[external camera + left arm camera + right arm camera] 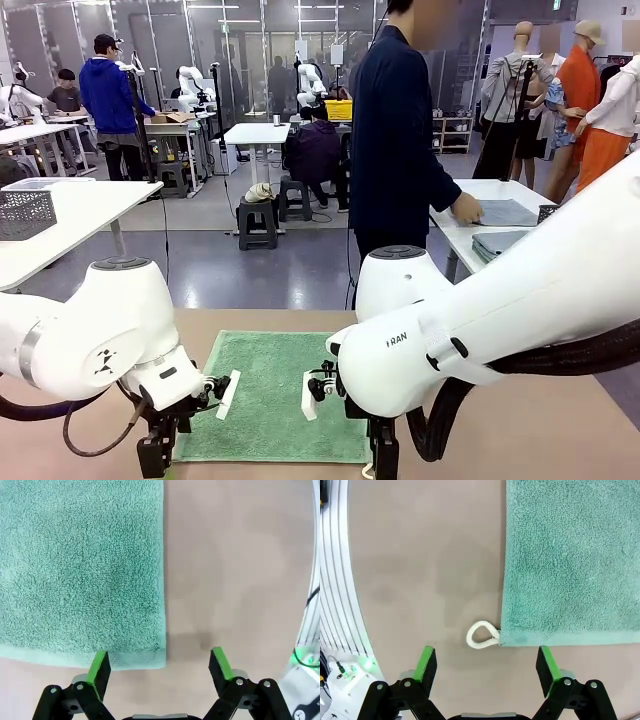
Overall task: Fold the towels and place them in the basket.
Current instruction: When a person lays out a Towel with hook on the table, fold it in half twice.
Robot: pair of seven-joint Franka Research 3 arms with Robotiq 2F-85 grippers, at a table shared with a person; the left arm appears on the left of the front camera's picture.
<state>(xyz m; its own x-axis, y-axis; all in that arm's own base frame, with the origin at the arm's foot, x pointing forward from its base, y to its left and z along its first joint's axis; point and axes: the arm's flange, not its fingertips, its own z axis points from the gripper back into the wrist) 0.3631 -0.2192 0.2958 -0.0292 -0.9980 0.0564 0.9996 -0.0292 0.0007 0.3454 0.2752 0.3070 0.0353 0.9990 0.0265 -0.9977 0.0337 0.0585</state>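
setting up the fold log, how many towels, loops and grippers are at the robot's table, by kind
towel: 1
loop: 1
grippers: 2, left gripper and right gripper, both open
total: 4

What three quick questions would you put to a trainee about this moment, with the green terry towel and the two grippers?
1. True or false: the green rectangular terry towel lies spread flat on the tan table.
2. Where is the small white cord loop at the towel's corner? A) on bare table beside the corner; B) tucked under the towel; C) pinched in a gripper.
3. Fill in: the left gripper and the right gripper both stand ____, holding nothing.
Key: 1 true; 2 A; 3 open.
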